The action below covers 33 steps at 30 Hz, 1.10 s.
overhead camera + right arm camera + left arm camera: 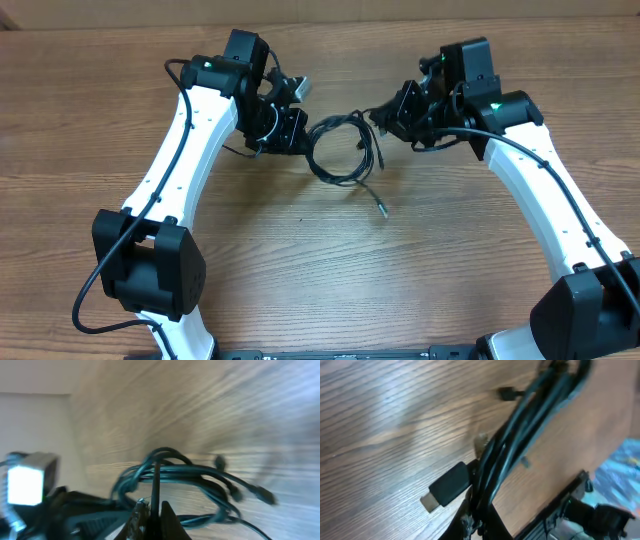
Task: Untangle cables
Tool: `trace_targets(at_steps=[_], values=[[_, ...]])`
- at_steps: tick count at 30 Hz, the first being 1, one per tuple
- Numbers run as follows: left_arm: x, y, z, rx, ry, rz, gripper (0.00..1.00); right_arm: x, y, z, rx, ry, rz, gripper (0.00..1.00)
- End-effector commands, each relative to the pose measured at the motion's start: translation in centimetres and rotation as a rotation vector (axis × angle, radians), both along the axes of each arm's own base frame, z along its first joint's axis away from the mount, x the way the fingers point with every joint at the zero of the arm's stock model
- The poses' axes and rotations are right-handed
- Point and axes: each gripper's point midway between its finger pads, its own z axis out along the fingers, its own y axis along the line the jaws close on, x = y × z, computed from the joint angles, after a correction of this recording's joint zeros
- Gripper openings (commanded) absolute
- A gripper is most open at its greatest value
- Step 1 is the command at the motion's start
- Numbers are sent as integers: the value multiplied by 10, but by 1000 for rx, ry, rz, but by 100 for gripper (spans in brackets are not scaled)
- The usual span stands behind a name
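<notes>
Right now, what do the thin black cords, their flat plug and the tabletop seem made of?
Thin black flexible cables: likely rubbery plastic sheathing, slightly glossy; they bend in soft loops with a faint sheen. Flat black plug: matte moulded plastic, with a pale, probably metal tip. Brown table: smooth wood or wood-look laminate; grain streaks show, which I cannot tell.
</notes>
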Motion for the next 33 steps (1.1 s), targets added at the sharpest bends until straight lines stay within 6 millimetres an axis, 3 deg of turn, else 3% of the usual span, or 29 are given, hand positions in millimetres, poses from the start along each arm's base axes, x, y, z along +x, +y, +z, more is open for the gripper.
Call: trace_targets(at_steps=[1,3,6,9,20,25,28,31,33], values=[[-9,-15,12,-111,-26,-99,4,4,-21,-1,-103,-32,-50,4],[-9,-15,12,-114,-24,-97,4,2,-24,-5,-127,-19,-56,9],[-7,-15,12,-113,15,-37,4,-1,-25,-7,-150,-36,-13,44],[-3,-16,13,-118,35,16,4,-4,-24,-8,-151,-30,2,52],[10,-18,15,-128,64,132,4,-2,1,5,-42,-41,20,54],[9,-17,9,-120,107,177,4,3,14,-10,-32,-1,13,53],[8,-16,-15,-104,141,223,4,3,13,-21,-50,24,16,52],[13,3,-56,18,146,335,4,2,8,-25,-78,28,7,52],[14,9,-73,50,129,358,4,1,7,-26,-92,24,17,52]])
